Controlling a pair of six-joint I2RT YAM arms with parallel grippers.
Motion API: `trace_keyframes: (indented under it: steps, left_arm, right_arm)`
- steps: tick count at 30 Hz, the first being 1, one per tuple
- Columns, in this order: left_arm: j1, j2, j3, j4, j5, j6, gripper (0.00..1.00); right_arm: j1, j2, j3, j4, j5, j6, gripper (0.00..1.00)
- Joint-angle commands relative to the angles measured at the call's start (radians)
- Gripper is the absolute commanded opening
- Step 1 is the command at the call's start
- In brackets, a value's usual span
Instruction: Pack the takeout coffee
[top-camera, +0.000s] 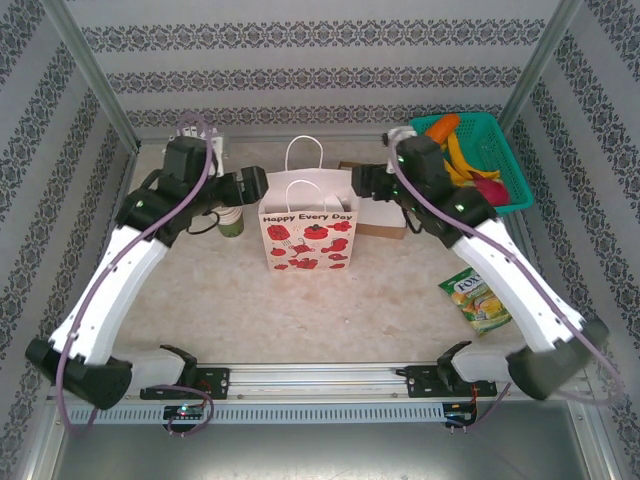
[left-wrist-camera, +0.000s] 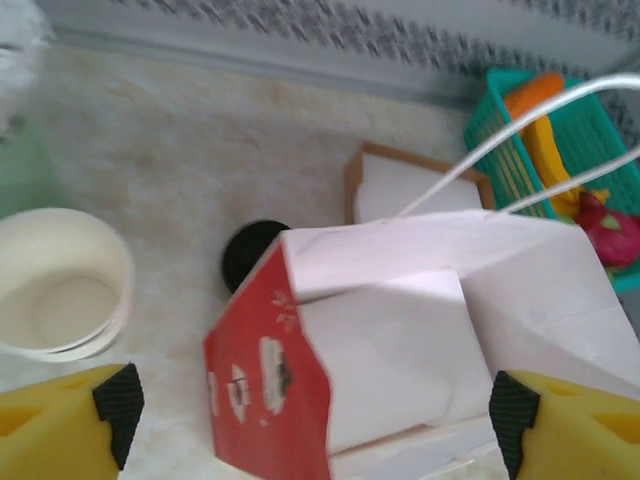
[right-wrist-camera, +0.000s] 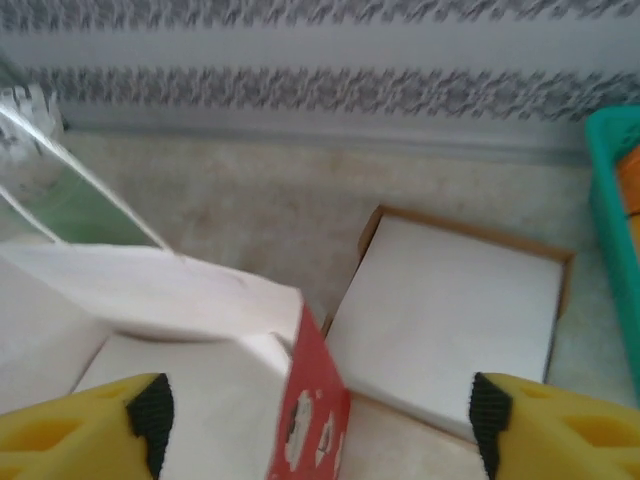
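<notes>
Takeout coffee (left-wrist-camera: 255, 252) is sitting on the tabletop (left-wrist-camera: 180, 150) just beside the paper bag (left-wrist-camera: 400, 330), half hidden, apparently light and crushable, asking for a gentle grip below its black lid (left-wrist-camera: 248, 243), while the left hand (left-wrist-camera: 315, 415) and right hand (right-wrist-camera: 315, 415) are hovering with fingers spread.

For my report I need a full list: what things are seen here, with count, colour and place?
Bag: 1, white with red prints, table centre.
Coffee: 1, black lid, behind bag.
Cups: 1 stack, cream and green, left of bag.
Box: 1, brown, white inside, right behind bag.
Basket: 1, teal, far right; orange, yellow, pink items inside.
Packet: 1, green-yellow, near right.
Left gripper: 1, yellow, open, above bag.
Right gripper: 1, yellow, open, above bag.
</notes>
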Motion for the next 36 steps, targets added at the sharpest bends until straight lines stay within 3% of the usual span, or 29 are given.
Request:
trace_keyframes:
  steps: [1, 8, 10, 16, 20, 24, 29, 33, 36]
  left_arm:
    - [0.017, -0.106, -0.109, 0.061, -0.254, 0.045, 1.0]
    - [0.047, -0.384, -0.547, 0.357, -0.618, 0.169, 1.0]
    - [0.073, -0.459, -0.7, 0.455, -0.691, 0.197, 1.0]
    - [0.14, -0.632, -1.057, 0.68, -0.749, 0.199, 1.0]
    - [0.198, -0.756, -1.233, 0.826, -0.709, 0.21, 1.0]
    - [0.299, -0.758, -1.256, 0.765, -0.597, 0.175, 0.99]
    - [0.392, -0.6, -1.288, 0.918, -0.497, 0.21, 1.0]
    - [0.5, -0.405, -1.265, 1.046, -0.321, 0.234, 1.0]
    - [0.547, -0.271, -1.218, 1.097, -0.182, 0.248, 1.0]
  right_arm:
    - [-0.043, -0.1, -0.137, 0.172, 0.135, -0.035, 0.98]
    - [-0.256, -0.257, -0.498, 0.373, 0.198, -0.012, 0.98]
    - [-0.335, -0.276, -0.609, 0.453, 0.156, -0.025, 0.98]
    - [-0.504, -0.198, -0.803, 0.606, -0.086, -0.081, 0.98]
    - [-0.515, -0.082, -0.819, 0.606, -0.185, -0.119, 0.98]
    - [-0.505, -0.024, -0.799, 0.564, -0.093, -0.13, 0.98]
    - [-0.51, 0.011, -0.849, 0.698, -0.162, -0.197, 0.98]
    - [-0.511, 0.095, -0.836, 0.806, -0.308, -0.25, 0.98]
    - [-0.511, 0.182, -0.792, 0.853, -0.336, -0.275, 0.98]
